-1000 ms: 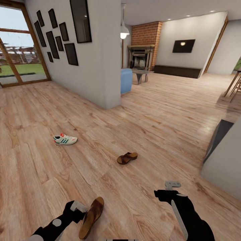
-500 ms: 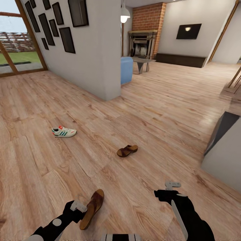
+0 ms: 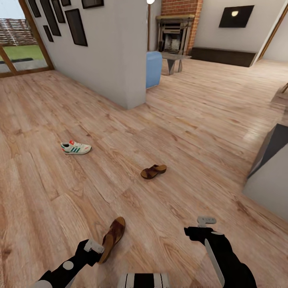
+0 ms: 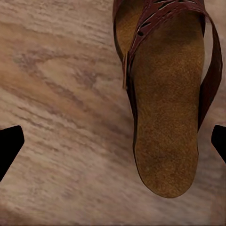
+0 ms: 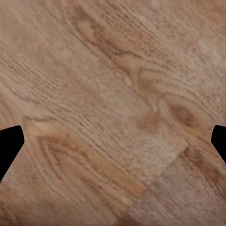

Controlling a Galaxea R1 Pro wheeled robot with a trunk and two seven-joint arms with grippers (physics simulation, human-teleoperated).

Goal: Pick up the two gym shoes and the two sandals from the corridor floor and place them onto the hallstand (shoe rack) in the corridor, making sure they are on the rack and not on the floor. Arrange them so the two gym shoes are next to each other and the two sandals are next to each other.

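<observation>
My left claw (image 3: 93, 247) hangs low over the light brown wood-plank corridor floor (image 3: 192, 132), its two black fingertips (image 4: 9, 146) spread wide at either edge of the wrist view and closed on nothing. Between them, toward one side, lies a dark brown leather open-backed sandal with a tan footbed (image 4: 165, 103); from my head camera it (image 3: 113, 237) sits just beside the claw. My right claw (image 3: 204, 226) hovers above bare planks, its black fingertips (image 5: 9, 148) equally wide apart and empty. Farther out, the second dark brown sandal (image 3: 153, 171) rests on the floor near the middle of the corridor. A little beyond it, to my left, a white low sneaker with green side stripes and a red-orange heel patch (image 3: 76, 148) lies on the planks, short of the grey-white wall corner (image 3: 124, 52).
</observation>
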